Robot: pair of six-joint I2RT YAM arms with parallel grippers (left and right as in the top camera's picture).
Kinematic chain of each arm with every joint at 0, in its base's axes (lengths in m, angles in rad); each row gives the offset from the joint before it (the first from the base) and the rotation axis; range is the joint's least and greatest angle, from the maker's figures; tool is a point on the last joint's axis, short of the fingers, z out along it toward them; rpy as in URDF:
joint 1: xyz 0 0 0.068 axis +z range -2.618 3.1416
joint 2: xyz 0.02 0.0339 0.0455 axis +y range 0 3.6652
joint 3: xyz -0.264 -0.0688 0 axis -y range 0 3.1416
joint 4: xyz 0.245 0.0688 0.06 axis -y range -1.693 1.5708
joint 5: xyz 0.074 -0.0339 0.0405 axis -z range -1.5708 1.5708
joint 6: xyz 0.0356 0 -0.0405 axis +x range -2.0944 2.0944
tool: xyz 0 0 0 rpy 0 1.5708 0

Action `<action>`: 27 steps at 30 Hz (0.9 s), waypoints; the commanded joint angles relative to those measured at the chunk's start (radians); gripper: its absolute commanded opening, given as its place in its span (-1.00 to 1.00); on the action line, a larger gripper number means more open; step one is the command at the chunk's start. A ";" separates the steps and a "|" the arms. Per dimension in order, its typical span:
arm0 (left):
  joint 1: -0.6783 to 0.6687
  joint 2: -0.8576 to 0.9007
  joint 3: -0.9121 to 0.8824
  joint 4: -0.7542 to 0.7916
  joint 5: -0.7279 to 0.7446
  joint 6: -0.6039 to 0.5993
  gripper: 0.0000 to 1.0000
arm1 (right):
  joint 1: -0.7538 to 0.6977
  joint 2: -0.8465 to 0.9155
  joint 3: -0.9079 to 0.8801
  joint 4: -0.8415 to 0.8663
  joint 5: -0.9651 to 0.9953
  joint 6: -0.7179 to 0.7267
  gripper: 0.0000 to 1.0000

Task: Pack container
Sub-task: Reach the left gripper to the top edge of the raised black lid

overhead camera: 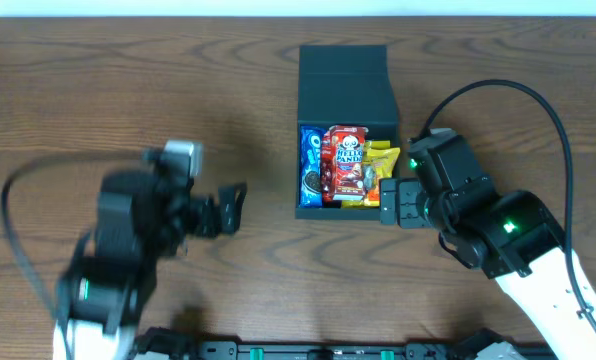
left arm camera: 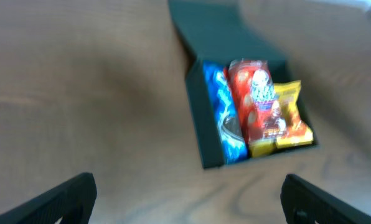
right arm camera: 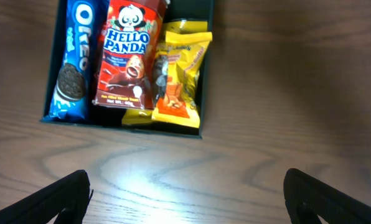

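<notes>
Though near the container [overhead camera: 346, 85], left hand [overhead camera: 236, 207] and right hand [overhead camera: 388, 203] wide open, each empty

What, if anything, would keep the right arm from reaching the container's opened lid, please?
Probably nothing, so likely yes: the right gripper hovers open right beside the container, and only the snack-filled box lies between it and the lid.

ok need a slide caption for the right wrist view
Container holding Oreo packet, Hello Panda packet and yellow packet, ahead of the open right end effector
</notes>
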 commanded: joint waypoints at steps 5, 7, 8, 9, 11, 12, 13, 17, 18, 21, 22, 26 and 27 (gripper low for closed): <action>0.007 0.452 0.370 -0.073 0.106 0.046 0.91 | 0.006 0.000 0.012 -0.004 0.052 0.012 0.99; 0.010 0.510 0.408 -0.037 0.122 0.046 0.91 | 0.006 0.000 0.012 -0.005 0.063 0.012 0.98; 0.016 0.536 0.426 -0.014 0.150 0.046 0.91 | 0.006 0.000 0.012 -0.005 0.071 0.012 0.98; 0.023 0.555 0.443 0.002 0.174 0.043 0.91 | 0.006 0.000 0.012 -0.006 0.080 0.012 0.99; 0.052 0.597 0.485 0.010 0.200 -0.029 0.91 | 0.006 0.000 0.012 -0.010 0.094 0.011 0.99; 0.071 0.617 0.504 0.009 0.203 -0.073 0.91 | 0.006 0.000 0.012 -0.010 0.102 0.011 0.98; 0.090 0.637 0.520 0.009 0.224 -0.093 0.91 | 0.006 0.000 0.012 -0.011 0.105 0.011 0.98; 0.200 0.738 0.578 0.017 0.398 -0.090 0.91 | 0.006 0.000 0.012 -0.010 0.108 0.011 0.98; 0.221 0.763 0.590 0.019 0.425 -0.090 0.91 | 0.006 0.000 0.012 -0.010 0.108 0.011 0.99; 0.262 0.838 0.637 0.019 0.480 -0.105 0.91 | 0.006 0.000 0.012 -0.006 0.109 0.011 0.99; 0.269 0.866 0.659 0.019 0.488 -0.121 0.91 | 0.006 0.000 0.012 -0.005 0.111 0.011 0.99; 0.262 0.992 0.784 0.033 0.492 -0.197 0.91 | 0.006 0.000 0.012 -0.005 0.114 0.011 0.99; 0.257 1.028 0.825 0.041 0.512 -0.214 0.91 | 0.006 0.000 0.012 -0.003 0.114 0.011 0.99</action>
